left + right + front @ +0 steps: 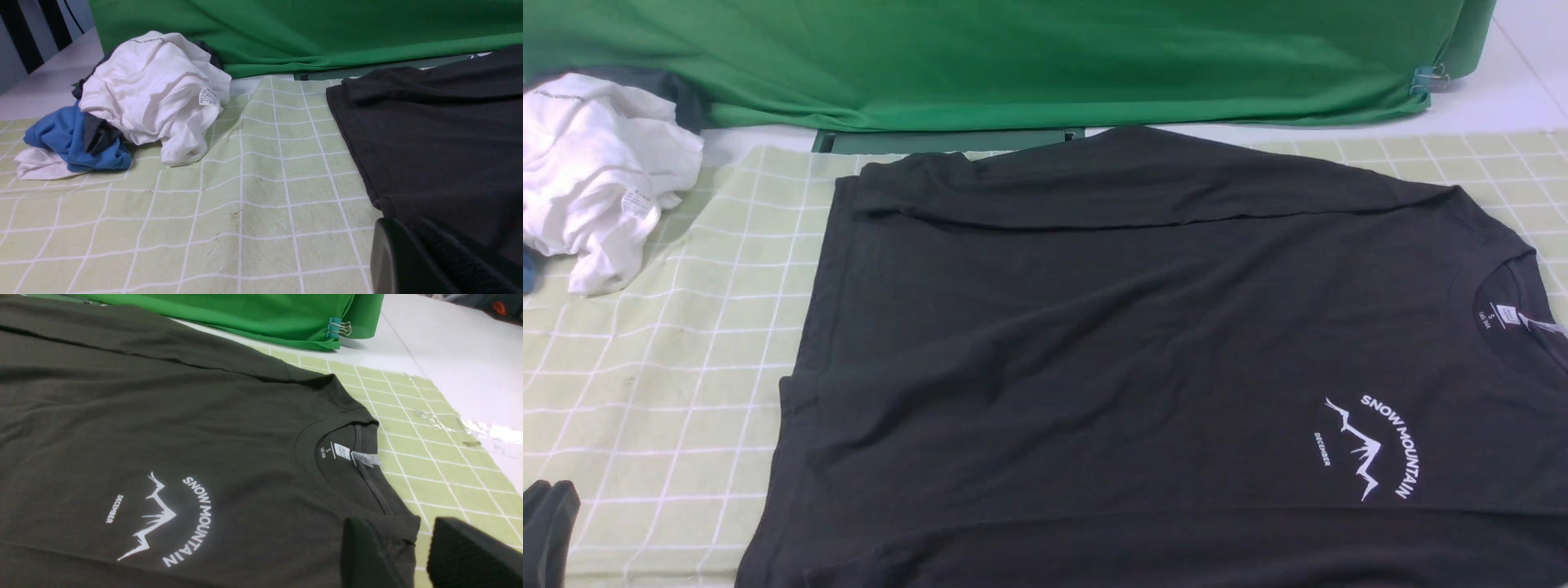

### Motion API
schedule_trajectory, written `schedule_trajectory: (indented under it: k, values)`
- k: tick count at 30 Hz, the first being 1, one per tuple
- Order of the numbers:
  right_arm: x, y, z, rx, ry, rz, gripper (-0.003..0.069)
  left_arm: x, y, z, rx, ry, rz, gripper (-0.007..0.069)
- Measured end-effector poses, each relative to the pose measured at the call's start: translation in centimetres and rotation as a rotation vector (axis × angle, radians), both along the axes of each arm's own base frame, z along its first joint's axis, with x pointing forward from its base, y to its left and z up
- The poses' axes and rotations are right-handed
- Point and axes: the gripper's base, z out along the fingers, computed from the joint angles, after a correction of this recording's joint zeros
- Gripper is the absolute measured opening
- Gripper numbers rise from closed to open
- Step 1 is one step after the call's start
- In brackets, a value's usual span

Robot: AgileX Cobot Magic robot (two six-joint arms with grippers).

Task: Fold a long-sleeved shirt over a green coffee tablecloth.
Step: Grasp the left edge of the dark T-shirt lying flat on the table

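pale, grid-lined green coffee tablecloth (670,384) covers the tabletop, with plain deep-green fabric (1013,57) draped along the far edge. the long-sleeved shirt (1094,351) lies flat on the tablecloth, logo up, collar toward the robot's right, with a folded band along its far side. a white garment (596,171) sits crumpled at far left. the left gripper (412,245) has its jaws together near the shirt's hem end. the right gripper (402,526) has its jaws apart at the shoulder edge beside the collar.

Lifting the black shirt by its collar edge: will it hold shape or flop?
Probably floppy: the long-sleeved shirt lies in soft wrinkles with a sleeve folded flat, so it should sag from any grip. Pushed, it may bunch and drag the green coffee tablecloth, which shows a ridge.
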Motion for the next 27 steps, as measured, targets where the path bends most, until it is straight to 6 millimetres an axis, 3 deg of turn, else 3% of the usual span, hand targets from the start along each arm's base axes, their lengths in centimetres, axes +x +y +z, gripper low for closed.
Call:
schedule_trajectory:
  k: [24, 27]
  values:
    - [0.00, 0.00, 0.00, 0.000, 0.000, 0.000, 0.0241, 0.02, 0.03, 0.12, 0.021, -0.012, 0.000, 0.0041]
    - [0.00, 0.00, 0.00, 0.000, 0.000, 0.000, 0.0241, 0.10, -0.06, 0.81, -0.088, -0.097, 0.004, 0.0041]
